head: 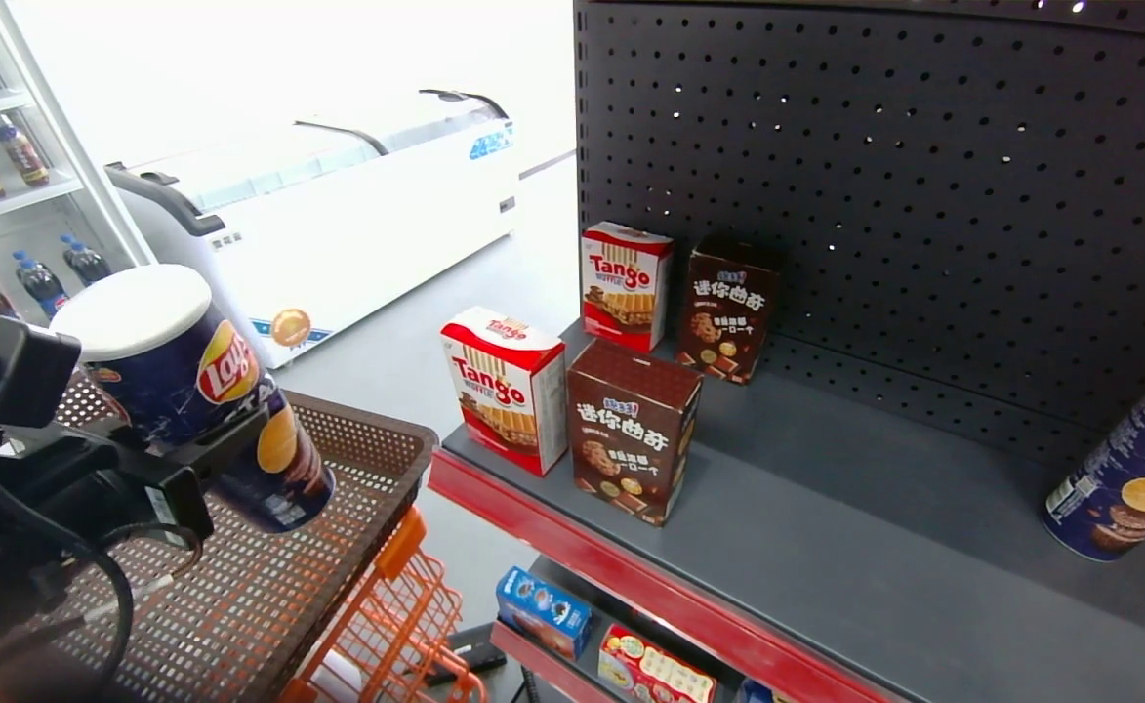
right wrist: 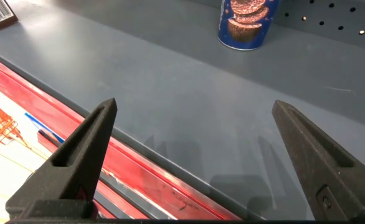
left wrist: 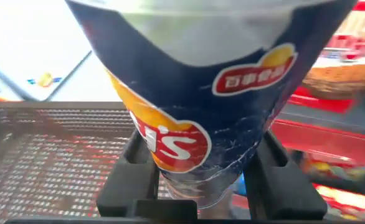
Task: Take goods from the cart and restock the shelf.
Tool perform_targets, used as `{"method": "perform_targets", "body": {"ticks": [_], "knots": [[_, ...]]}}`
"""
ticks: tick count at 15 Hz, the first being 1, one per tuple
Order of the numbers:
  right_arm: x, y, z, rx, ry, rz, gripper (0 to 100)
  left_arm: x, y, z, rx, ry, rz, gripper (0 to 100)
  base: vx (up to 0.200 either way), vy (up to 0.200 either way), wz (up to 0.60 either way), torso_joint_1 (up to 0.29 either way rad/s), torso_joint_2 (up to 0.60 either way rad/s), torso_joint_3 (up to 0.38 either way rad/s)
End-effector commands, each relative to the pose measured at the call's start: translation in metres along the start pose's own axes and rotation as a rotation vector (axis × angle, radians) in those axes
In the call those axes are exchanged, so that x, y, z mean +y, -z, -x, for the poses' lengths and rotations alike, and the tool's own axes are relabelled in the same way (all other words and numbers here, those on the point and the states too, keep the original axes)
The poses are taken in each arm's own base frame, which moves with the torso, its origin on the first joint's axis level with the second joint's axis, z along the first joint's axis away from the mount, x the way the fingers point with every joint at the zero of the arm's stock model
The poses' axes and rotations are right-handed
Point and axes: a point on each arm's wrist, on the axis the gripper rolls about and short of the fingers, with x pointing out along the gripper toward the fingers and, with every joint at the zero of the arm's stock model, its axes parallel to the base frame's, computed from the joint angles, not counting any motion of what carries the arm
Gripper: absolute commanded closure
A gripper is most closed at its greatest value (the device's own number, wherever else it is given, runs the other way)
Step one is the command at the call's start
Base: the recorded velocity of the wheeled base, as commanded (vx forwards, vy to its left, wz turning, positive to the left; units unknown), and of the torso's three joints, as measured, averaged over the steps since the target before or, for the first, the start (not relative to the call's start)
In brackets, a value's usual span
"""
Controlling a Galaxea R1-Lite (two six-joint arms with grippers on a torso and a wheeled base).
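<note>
Left hand [left wrist: 201, 186] grips chips can [head: 196, 391], tilted, lid [head: 128, 310] up, bottom toward shelf [head: 826, 508]; right hand [right wrist: 194, 106] spread.

Navy chip can [head: 201, 400], white lid [head: 131, 310]; red-and-white wafer boxes [head: 506, 389]; brown biscuit boxes [head: 633, 430]; grey shelf [head: 826, 527], red-edged; brown-and-orange mesh cart [head: 357, 459].

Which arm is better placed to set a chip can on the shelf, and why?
Left. The left pincer holds a chip can above the cart, beside the shelf; the right pincer hangs open and empty over the shelf.
</note>
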Motion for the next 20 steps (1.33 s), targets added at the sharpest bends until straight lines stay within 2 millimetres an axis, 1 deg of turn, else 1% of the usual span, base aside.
{"method": "perform_targets", "body": {"ticks": [1,2,4,5,8,12,15,17,20], "knots": [[0.0,0.0,0.0,0.001,-0.001,0.0,0,-0.018,-0.01,0.018,-0.064,0.114,0.039,100,0.0,0.0,0.0,0.0,0.0,0.0],[0.0,0.0,0.0,0.001,-0.001,0.0,0,-0.023,-0.013,0.02,-0.079,0.15,0.055,100,0.0,0.0,0.0,0.0,0.0,0.0],[0.0,0.0,0.0,0.001,-0.001,0.0,0,-0.026,-0.012,0.02,-0.079,0.183,0.062,100,0.0,0.0,0.0,0.0,0.0,0.0],[0.0,0.0,0.0,0.001,-0.001,0.0,0,-0.028,-0.013,0.021,-0.087,0.239,0.062,100,0.0,0.0,0.0,0.0,0.0,0.0],[0.0,0.0,0.0,0.001,-0.001,0.0,0,-0.033,-0.012,0.023,-0.092,0.483,0.082,100,0.0,0.0,0.0,0.0,0.0,0.0],[0.0,0.0,0.0,0.0,-0.001,0.0,0,-0.035,-0.009,0.017,-0.071,0.514,0.09,100,0.0,0.0,0.0,0.0,0.0,0.0],[0.0,0.0,0.0,0.001,-0.001,0.0,0,-0.038,-0.006,0.018,-0.052,0.612,0.091,100,0.0,0.0,0.0,0.0,0.0,0.0],[0.0,0.0,0.0,0.001,-0.001,0.0,0,-0.04,-0.002,0.012,-0.027,0.642,0.092,100,0.0,0.0,0.0,0.0,0.0,0.0],[0.0,0.0,0.0,0.001,-0.001,0.0,0,-0.041,-0.002,0.009,-0.025,0.691,0.094,100,0.0,0.0,0.0,0.0,0.0,0.0]]}}
